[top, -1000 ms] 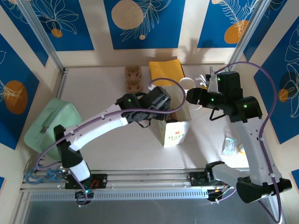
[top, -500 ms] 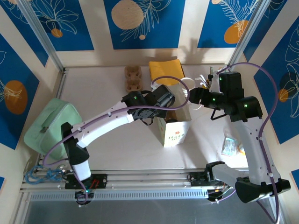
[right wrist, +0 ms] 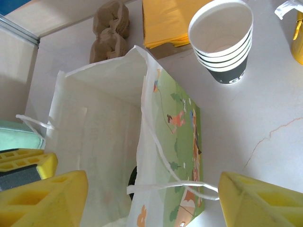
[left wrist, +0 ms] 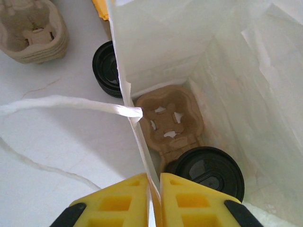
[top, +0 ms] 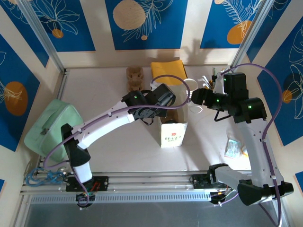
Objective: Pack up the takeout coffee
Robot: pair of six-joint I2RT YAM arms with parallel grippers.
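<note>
While the paper bag (top: 173, 132) stands between both arms overhead, packing looks partway done. Left wrist: left end effector (left wrist: 155, 187) clenched on the bag's wall; pulp carrier (left wrist: 170, 118) and black lid (left wrist: 208, 170) beyond it, inside. Right wrist: right end effector (right wrist: 151, 198) spread, grasping nothing; takeout coffee (right wrist: 222, 40) stacked ahead on the surface (right wrist: 284, 85), outside the bag, unpacked.

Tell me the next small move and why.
Probably keep pulling the bag to the left with the left gripper while the open right one stays nearly still: the left gripper pinches the edge of the bag, holding its mouth open.
</note>
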